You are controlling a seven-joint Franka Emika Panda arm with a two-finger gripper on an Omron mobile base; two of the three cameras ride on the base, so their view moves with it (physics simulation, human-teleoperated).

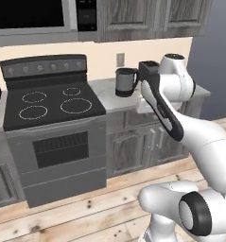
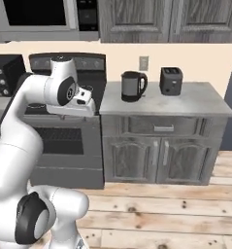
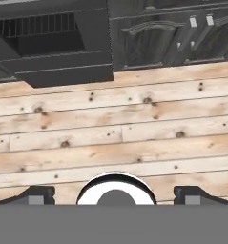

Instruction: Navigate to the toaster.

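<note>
The small dark two-slot toaster (image 2: 171,80) stands at the back of the grey counter (image 2: 200,104), right of the round dark kettle (image 2: 133,86). In the left base view the toaster (image 1: 146,66) is partly hidden behind my white arm, with the kettle (image 1: 126,82) just to its left. My gripper (image 3: 114,195) hangs in front of the stove and points down at the wooden floor. Its fingertips (image 3: 37,195) stand wide apart with nothing between them, so it is open. The toaster is well beyond the hand, up and to the right.
A black stove (image 1: 53,101) with an oven door stands left of the counter, under a microwave (image 1: 34,16). Grey cabinet doors (image 2: 137,158) sit below the counter. The plank floor (image 3: 110,133) spreads out in front. A dark appliance (image 2: 6,73) sits at the far left.
</note>
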